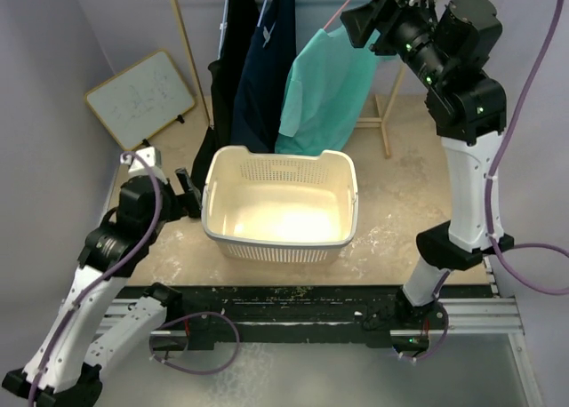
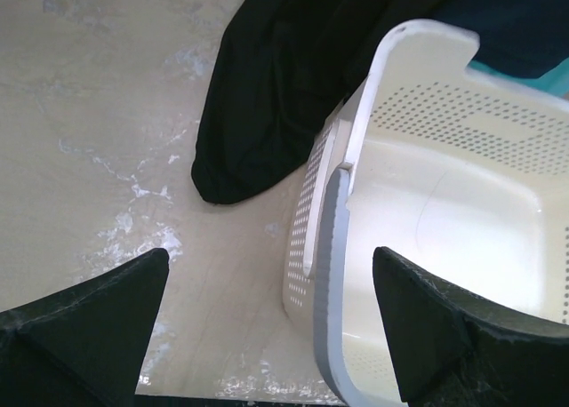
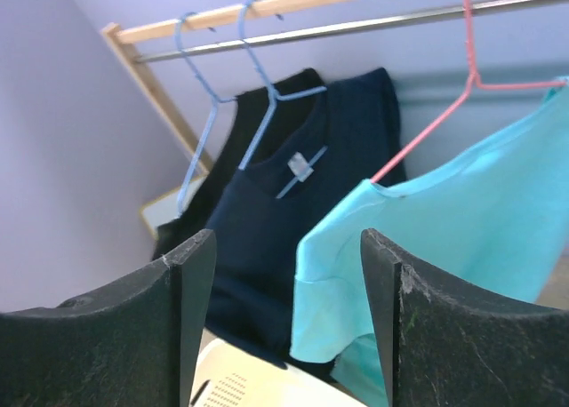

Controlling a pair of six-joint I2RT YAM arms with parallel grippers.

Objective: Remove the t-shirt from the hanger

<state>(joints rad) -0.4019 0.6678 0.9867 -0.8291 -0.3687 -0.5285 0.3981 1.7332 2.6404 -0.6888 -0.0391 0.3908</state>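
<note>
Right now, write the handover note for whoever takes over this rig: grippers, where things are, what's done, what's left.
Left gripper: open, holding nothing, low beside the left wall of the white basket.
Right gripper: open, holding nothing, raised near the rail, facing the shoulder of the teal t-shirt.
Things: the teal t-shirt is on its pink hanger on the rail; the navy shirt and black shirt hang beside it.
Done: nothing is off a hanger yet; no shirt is in the basket.
Left: grip the shirt, likely the teal one, and slip it off its hanger.
</note>
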